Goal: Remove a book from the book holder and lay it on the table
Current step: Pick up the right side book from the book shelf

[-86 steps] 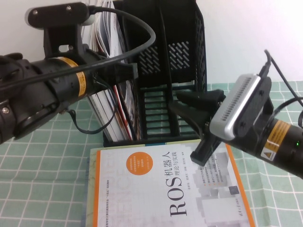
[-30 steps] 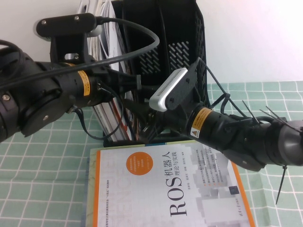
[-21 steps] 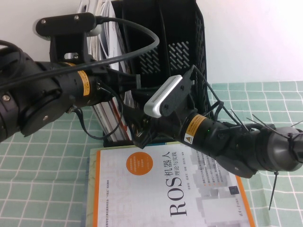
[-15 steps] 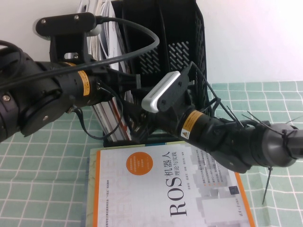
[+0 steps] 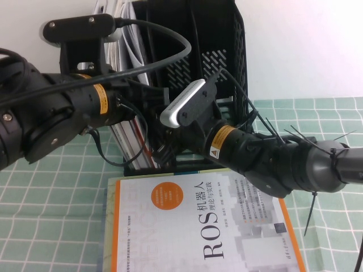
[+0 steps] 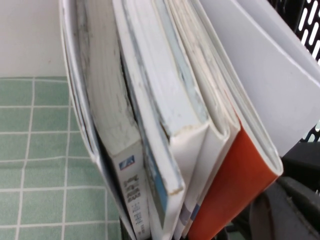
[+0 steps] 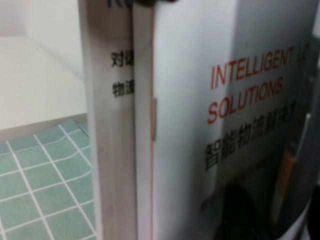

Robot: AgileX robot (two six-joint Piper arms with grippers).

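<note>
At the rack's (image 5: 218,62) left compartment, both tools meet among the upright books (image 6: 150,125). Right tool (image 5: 161,150) reaches toward a glossy white cover (image 7: 215,125), likely to pinch it; neither tool's spread is discernible. Left tool (image 5: 156,93) seems to steady the stack.

The left arm (image 5: 51,116) comes in from nine o'clock, thick and black, its forearm lying nearly level with a yellow band near the wrist. A black camera bar sits on top of that wrist with a cable looping off toward three o'clock. The left gripper (image 5: 154,97) points toward three o'clock, near the middle of the scene; its tips are buried in clutter. The right arm (image 5: 283,164) reaches in from four o'clock, stretched toward ten o'clock, with a silver-white camera block riding its wrist. The right gripper (image 5: 164,148) sits just below the left one, its tips hidden.
</note>
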